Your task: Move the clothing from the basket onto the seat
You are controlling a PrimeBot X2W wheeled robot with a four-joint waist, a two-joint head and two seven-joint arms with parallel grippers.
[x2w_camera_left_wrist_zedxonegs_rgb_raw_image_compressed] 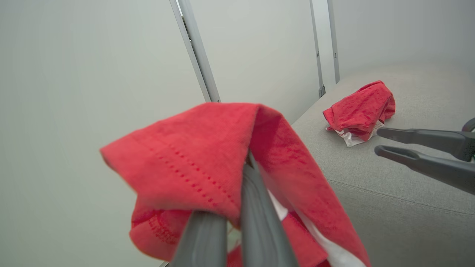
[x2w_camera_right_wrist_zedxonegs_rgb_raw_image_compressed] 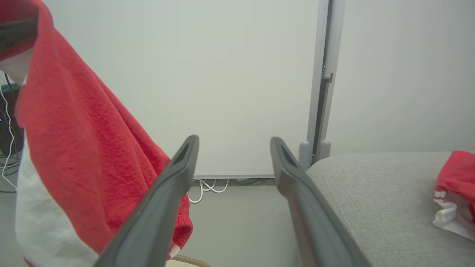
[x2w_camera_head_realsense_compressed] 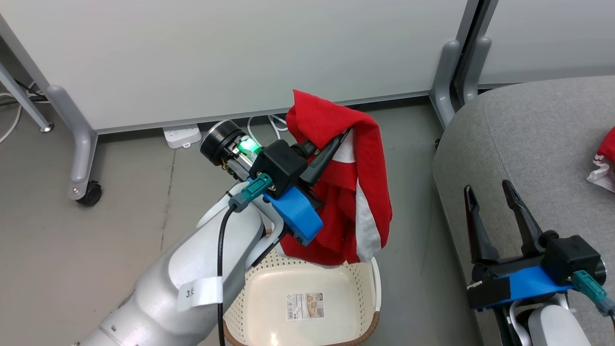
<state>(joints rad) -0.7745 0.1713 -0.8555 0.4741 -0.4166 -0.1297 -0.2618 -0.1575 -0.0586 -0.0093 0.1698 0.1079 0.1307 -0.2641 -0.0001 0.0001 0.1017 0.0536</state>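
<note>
Your left claw (x2w_camera_head_realsense_compressed: 343, 136) clamped a bright red fabric garment (x2w_camera_head_realsense_compressed: 375, 182); 1 crumpled red garment (x2w_camera_left_wrist_zedxonegs_rgb_raw_image_compressed: 362, 107) lay on the light grey woven sofa (x2w_camera_head_realsense_compressed: 528, 144) beyond your open, empty right claw (x2w_camera_head_realsense_compressed: 486, 187).

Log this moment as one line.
left end effector: shut on red garment, held above basket | right end effector: open | second garment: on seat

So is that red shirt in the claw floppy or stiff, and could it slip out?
Probably floppy: the red shirt droops in folds from the left claw over the basket. It likely weighs little, since a pinch of cloth holds it all. It could slip, though the claw looks shut tight.
</note>
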